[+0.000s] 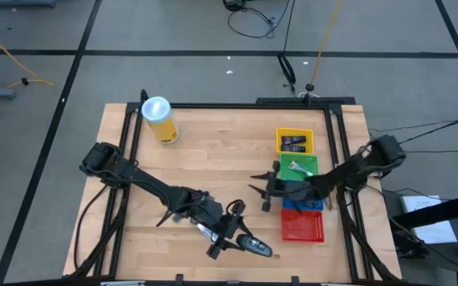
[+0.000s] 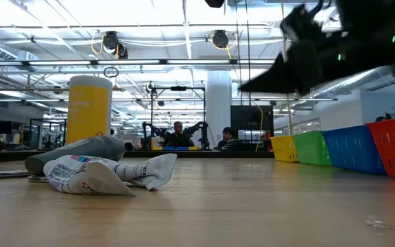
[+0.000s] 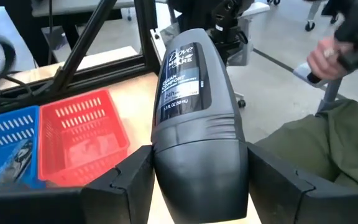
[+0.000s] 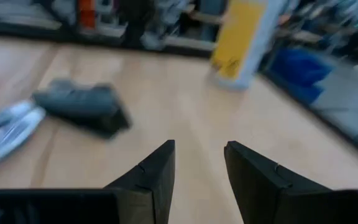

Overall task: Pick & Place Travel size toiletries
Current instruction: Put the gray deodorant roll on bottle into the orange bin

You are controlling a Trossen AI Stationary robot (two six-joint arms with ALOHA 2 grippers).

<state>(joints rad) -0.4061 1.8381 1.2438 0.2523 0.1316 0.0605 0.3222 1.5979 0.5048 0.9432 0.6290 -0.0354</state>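
A dark grey Dove tube (image 1: 254,246) is held in the air by my left gripper near the table's near edge, with a crumpled white tube (image 2: 108,175) on the wood below. My left gripper (image 1: 227,230) is closed on the grey tube; in the left wrist view its fingers stand on either side of the grey tube's (image 3: 188,74) wide cap end. My right gripper (image 1: 261,189) is open and empty, hovering over the table beside the green tray (image 1: 312,161). Dark packs lie in the yellow tray (image 1: 280,141), and a pale item lies in the green one. My left gripper has a finger (image 3: 126,177) on each side of the grey tube's cap end (image 3: 197,155), and lies along the tube's length. The fingers grip it. The tube is held up off the table.
Four trays line the table's right side: yellow, green, blue (image 1: 318,206) and red (image 1: 302,226). A tall yellow canister with a white lid (image 1: 159,119) stands at the far left. A person's hand (image 3: 325,56) and olive clothing show beyond the table edge. Bare wood lies mid-table.
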